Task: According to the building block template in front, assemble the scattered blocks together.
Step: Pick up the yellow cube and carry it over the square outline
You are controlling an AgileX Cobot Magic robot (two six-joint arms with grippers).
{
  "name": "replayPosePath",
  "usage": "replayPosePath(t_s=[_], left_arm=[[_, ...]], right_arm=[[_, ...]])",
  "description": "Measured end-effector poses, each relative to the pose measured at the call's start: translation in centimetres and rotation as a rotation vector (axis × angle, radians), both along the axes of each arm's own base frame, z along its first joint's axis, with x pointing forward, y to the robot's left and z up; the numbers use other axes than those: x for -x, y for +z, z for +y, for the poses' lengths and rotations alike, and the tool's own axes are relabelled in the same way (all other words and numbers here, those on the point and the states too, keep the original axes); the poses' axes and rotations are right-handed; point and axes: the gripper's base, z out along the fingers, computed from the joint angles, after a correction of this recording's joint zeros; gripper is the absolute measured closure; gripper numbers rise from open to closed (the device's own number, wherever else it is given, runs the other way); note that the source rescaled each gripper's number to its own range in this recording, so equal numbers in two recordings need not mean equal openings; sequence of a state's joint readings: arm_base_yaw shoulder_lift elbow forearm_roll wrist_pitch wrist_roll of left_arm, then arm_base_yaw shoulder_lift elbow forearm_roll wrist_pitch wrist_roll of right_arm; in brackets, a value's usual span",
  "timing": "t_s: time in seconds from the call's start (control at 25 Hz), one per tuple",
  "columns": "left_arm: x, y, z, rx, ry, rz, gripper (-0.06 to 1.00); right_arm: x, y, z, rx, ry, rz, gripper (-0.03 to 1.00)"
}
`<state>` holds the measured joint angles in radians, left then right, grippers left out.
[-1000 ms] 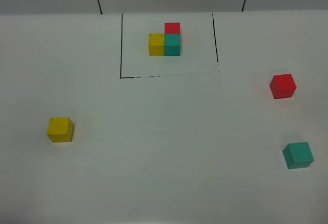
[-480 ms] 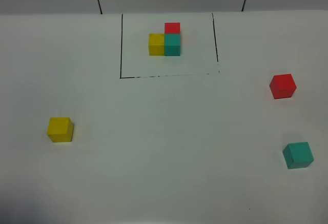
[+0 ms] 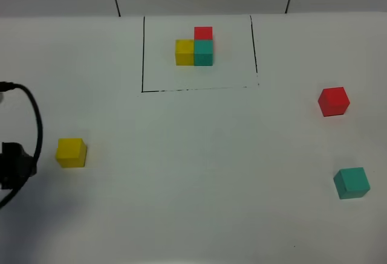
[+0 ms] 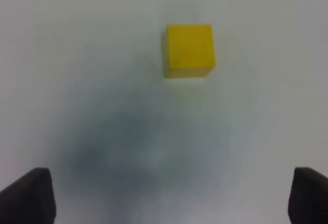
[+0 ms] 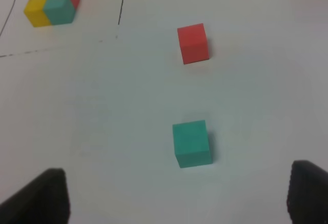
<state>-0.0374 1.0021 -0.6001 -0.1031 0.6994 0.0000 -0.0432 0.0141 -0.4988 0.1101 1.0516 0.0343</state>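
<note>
The building block template (image 3: 195, 49) is an L of small yellow, teal and red cubes inside a thin black frame at the back; it also shows in the right wrist view (image 5: 51, 4). The scattered yellow block (image 3: 71, 152) lies at the left, the red block (image 3: 334, 101) at the right, and the teal block (image 3: 352, 182) nearer on the right. My left arm (image 3: 15, 164) shows at the left edge, beside the yellow block. My left gripper (image 4: 169, 198) is open, short of the yellow block (image 4: 188, 49). My right gripper (image 5: 174, 196) is open, short of the teal block (image 5: 192, 143) and the red block (image 5: 193, 43).
The white table (image 3: 199, 173) spans the view. A black cable (image 3: 33, 116) loops from my left arm at the left edge. The black frame line (image 3: 143, 52) runs around the template. A grey wall with dark seams stands behind the table.
My left arm and its cable have come into the high view from the left edge, next to the yellow block. The blocks have not moved.
</note>
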Motion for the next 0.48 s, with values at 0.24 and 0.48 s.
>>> replayPosePath(t_s=[0.24, 0.48], left_arm=[[-5.4, -1.9, -0.2, -0.006, 0.000, 0.149, -0.05], [-8.0, -4.0, -0.4, 0.002, 0.031, 0.250, -0.05]], right_arm=[[0.0, 0.0, 0.0, 0.000, 0.000, 0.000, 0.24], [0.0, 0.0, 0.0, 0.000, 0.000, 0.000, 0.24]])
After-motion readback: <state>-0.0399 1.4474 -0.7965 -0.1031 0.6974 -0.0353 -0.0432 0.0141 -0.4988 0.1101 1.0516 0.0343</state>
